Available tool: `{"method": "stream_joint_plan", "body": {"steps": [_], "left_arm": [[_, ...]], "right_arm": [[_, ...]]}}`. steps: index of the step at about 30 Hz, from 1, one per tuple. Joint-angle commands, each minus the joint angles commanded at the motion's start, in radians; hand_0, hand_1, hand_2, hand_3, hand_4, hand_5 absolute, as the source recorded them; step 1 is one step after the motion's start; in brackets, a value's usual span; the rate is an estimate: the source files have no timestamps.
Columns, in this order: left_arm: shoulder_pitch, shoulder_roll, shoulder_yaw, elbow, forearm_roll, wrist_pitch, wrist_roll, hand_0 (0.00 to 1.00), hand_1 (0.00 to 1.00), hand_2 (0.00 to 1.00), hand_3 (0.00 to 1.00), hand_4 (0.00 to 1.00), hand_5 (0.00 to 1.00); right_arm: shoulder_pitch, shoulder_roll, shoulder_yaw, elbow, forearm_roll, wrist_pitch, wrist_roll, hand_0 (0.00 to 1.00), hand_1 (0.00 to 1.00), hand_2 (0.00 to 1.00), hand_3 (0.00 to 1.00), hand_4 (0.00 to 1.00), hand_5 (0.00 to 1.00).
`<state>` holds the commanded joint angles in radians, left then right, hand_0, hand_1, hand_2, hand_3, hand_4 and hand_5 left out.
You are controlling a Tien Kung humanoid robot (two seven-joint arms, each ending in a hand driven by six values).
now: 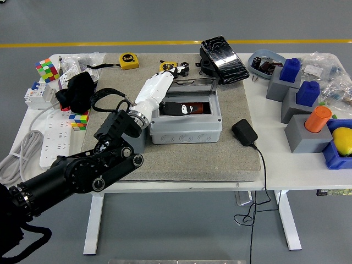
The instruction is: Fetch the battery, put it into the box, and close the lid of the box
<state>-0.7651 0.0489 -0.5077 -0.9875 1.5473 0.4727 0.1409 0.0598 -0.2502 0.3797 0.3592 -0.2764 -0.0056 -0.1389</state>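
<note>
The grey junction box (186,128) stands on the grey mat (181,157) at the table's middle. Its clear lid (192,88) stands raised at the back. The black and orange battery (184,108) lies inside the box. My left hand (175,71), white with dark fingertips, reaches over the box's left side. The fingers (171,72) are extended at the lid's upper left corner and hold nothing. I cannot tell whether they touch the lid. The right arm is out of view.
A black power adapter (243,132) with its cable lies right of the box. A black case (223,52) and a yellow tape measure (128,60) lie behind it. Grey and blue blocks (300,93) stand at the right. A power strip (52,135) and black cloth (77,91) lie at the left.
</note>
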Motion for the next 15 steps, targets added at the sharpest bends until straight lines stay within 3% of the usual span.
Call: {"method": "stream_joint_plan", "body": {"steps": [9,15], "left_arm": [[0.07,0.027,0.011,-0.116,0.022,-0.005,0.013,0.773,0.783,0.775,0.818,0.998,0.316],[0.094,0.038,0.028,-0.11,0.013,-0.005,0.012,0.771,0.778,0.774,0.815,0.998,0.317]], "right_arm": [[-0.004,0.003,0.01,0.0,-0.003,0.0,0.0,0.703,0.726,0.719,0.707,0.998,0.698],[-0.005,0.006,0.011,0.0,-0.004,0.0,0.0,0.703,0.727,0.719,0.706,0.998,0.698]]}}
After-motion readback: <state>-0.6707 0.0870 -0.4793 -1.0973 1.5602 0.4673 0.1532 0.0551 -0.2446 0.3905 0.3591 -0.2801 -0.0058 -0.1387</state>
